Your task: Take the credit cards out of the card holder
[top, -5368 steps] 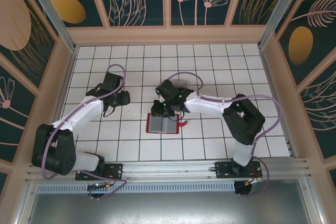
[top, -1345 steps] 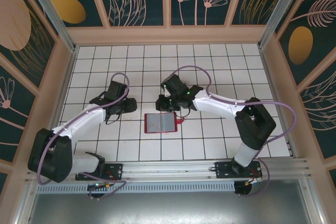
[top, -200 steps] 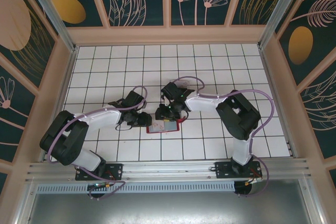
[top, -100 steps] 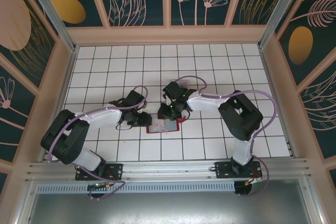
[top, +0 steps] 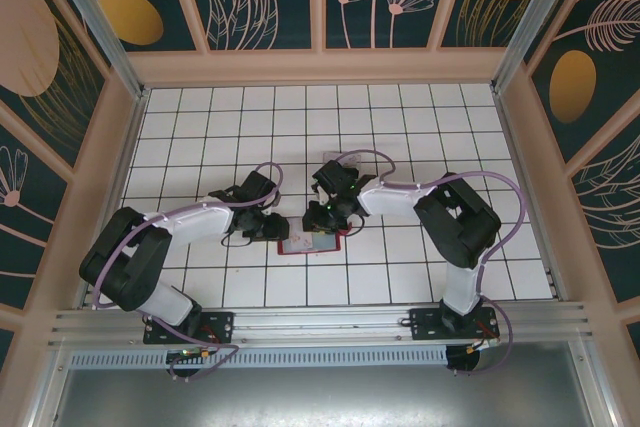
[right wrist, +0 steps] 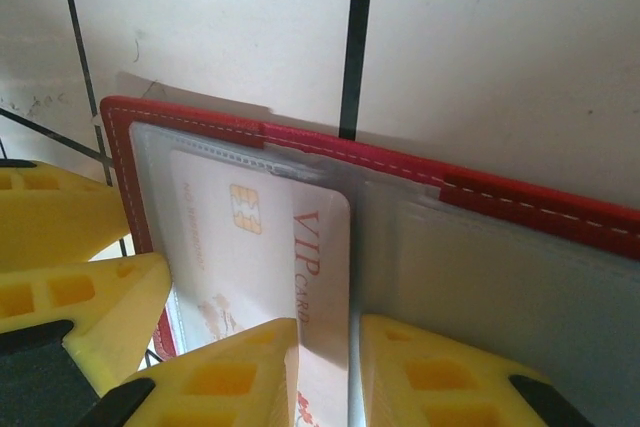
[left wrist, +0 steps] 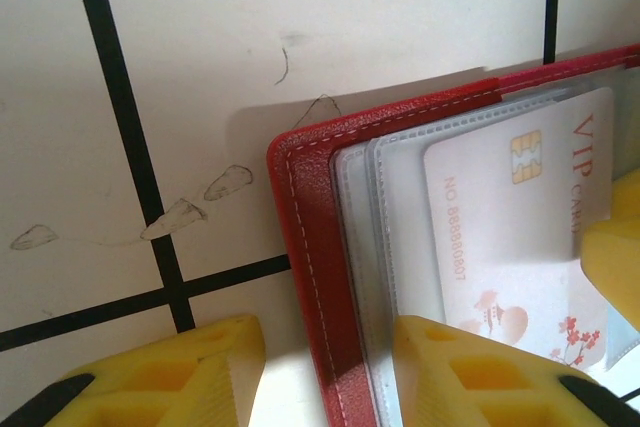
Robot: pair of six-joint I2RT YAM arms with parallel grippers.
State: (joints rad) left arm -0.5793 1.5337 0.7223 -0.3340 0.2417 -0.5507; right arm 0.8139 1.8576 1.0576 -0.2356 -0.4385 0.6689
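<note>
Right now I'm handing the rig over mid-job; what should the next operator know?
Left gripper: open, straddling the card holder's left edge, one finger over the table, one over the inside.
Right gripper: fingers either side of the VIP card's edge; grip unclear.
Done: holder lies open on the table.
Left: VIP card not yet out; pull it free, then check the other sleeves.

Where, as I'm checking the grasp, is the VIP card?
In the right wrist view, the VIP card lies in a clear sleeve of the open red card holder, its right edge between the fingers of the right pincer.
</note>
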